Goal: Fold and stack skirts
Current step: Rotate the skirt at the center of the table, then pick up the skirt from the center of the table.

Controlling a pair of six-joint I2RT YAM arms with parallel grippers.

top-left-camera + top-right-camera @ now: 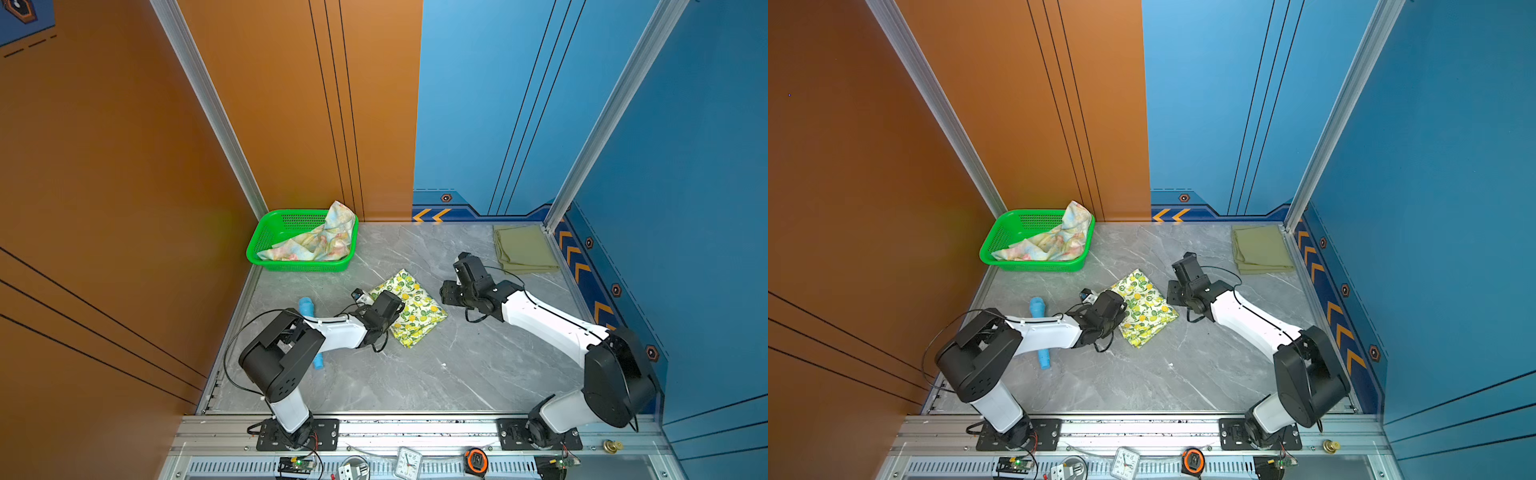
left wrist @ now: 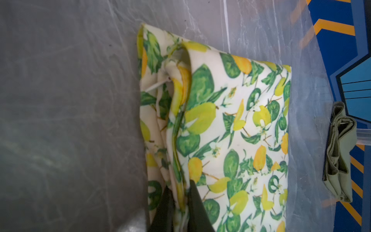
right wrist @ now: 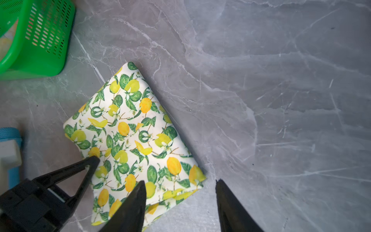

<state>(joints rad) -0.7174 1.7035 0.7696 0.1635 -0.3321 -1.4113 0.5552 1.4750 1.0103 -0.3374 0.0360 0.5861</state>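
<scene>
The lemon-print skirt (image 1: pixel 415 305) (image 1: pixel 1144 307) lies folded into a rough square mid-table. My left gripper (image 2: pixel 179 185) sits at its left edge, fingers narrowly apart with the folded edge layers (image 2: pixel 181 140) pinched between them. My right gripper (image 3: pixel 180 181) hovers open over the skirt's near right corner (image 3: pixel 197 174), one fingertip (image 3: pixel 140 186) above the cloth and the other over bare table. The olive-green skirt (image 1: pixel 525 249) (image 2: pixel 339 152) lies folded in the far right corner. The pastel flowered skirt (image 1: pixel 320 241) is crumpled in the basket.
A green perforated basket (image 1: pixel 266 237) (image 3: pixel 40 40) stands at the far left against the orange wall. A light-blue microphone-shaped toy (image 1: pixel 307 306) (image 1: pixel 1038 307) lies under the left arm. Walls close in the table (image 1: pixel 436 365) on three sides.
</scene>
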